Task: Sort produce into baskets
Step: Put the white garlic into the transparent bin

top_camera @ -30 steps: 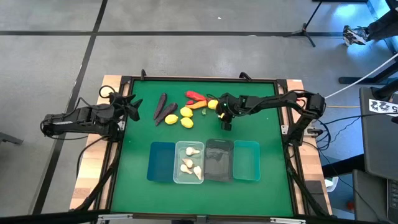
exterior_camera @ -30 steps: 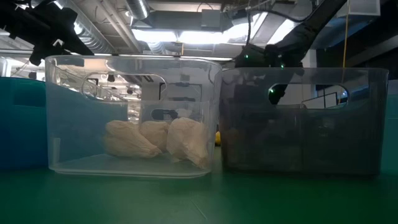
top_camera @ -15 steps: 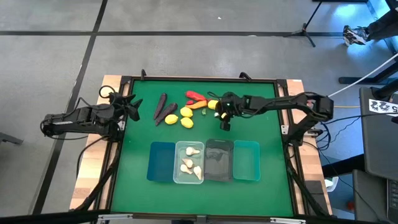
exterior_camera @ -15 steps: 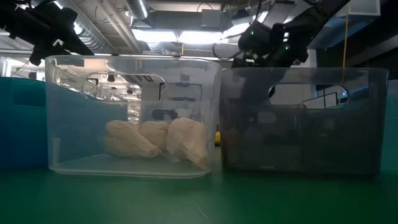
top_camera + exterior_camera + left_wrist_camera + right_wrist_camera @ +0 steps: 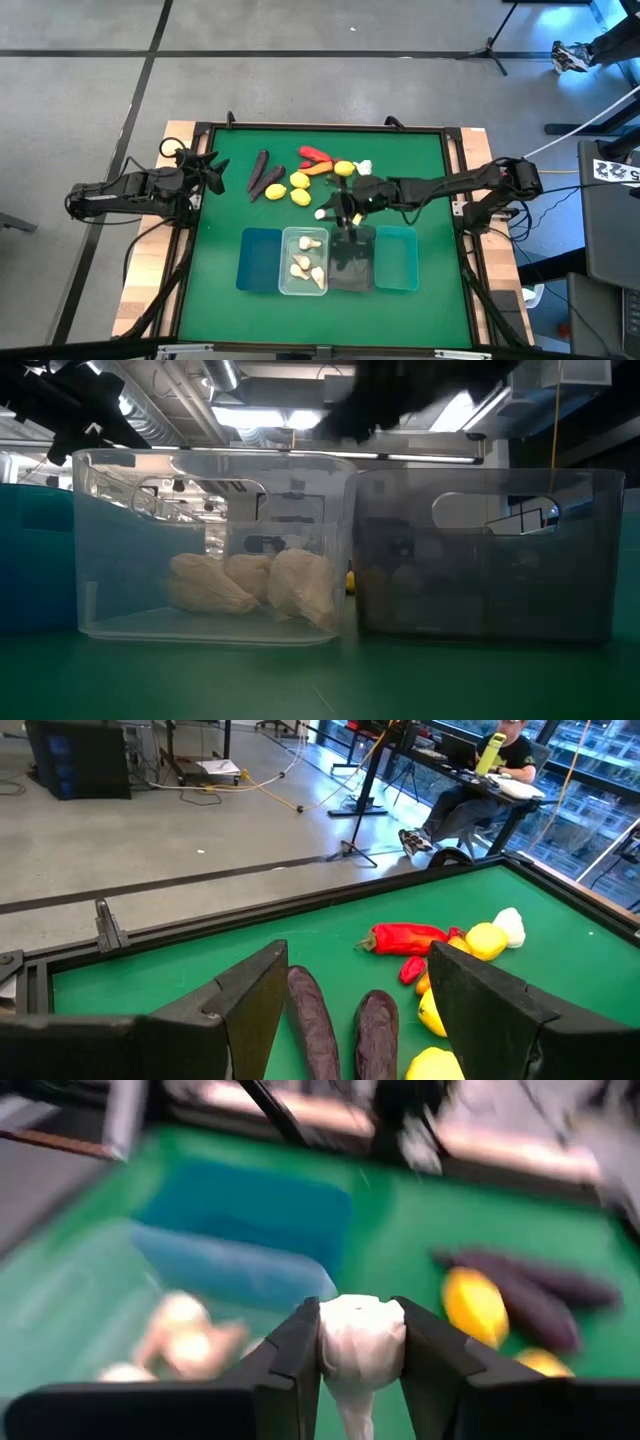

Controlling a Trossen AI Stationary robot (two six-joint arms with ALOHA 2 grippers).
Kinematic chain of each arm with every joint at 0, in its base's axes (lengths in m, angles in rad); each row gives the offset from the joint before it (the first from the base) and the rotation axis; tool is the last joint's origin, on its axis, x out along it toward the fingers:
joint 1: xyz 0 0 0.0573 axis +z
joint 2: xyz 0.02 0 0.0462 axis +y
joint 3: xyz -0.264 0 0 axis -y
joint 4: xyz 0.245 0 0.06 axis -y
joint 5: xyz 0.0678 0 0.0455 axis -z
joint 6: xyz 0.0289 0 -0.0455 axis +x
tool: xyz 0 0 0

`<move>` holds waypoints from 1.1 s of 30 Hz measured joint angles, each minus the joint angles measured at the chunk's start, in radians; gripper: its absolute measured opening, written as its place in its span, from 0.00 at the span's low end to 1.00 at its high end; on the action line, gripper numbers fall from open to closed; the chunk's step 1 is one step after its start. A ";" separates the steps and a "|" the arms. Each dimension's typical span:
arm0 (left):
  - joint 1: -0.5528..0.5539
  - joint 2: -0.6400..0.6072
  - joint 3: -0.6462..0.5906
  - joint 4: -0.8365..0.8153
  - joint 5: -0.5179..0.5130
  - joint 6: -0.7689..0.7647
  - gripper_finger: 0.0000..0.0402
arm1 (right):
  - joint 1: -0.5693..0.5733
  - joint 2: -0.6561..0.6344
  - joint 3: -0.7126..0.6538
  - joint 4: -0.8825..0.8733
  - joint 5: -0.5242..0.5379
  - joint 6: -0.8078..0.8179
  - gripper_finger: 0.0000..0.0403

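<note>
Just short of the clear bin, the right gripper is clamping a garlic; four garlics are sitting sorted, the rest of the produce is waiting behind, and the left gripper is idling open.

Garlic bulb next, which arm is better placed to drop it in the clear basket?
The right. Its gripper is shut on a garlic bulb just beside the clear basket, which already holds garlic. The left gripper waits open at the table's far left edge, holding nothing.
</note>
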 joint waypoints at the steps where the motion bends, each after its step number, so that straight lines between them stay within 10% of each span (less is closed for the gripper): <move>1: 0.000 0.000 0.000 0.000 0.000 0.000 0.59 | 0.019 0.000 0.013 0.014 -0.005 -0.012 0.27; 17: 0.000 0.000 0.000 -0.001 -0.009 -0.005 0.59 | 0.164 0.146 0.051 0.367 -0.121 -0.032 0.27; 33: 0.000 0.001 0.000 -0.015 -0.009 -0.022 0.59 | 0.133 0.307 0.108 0.153 0.018 0.015 0.27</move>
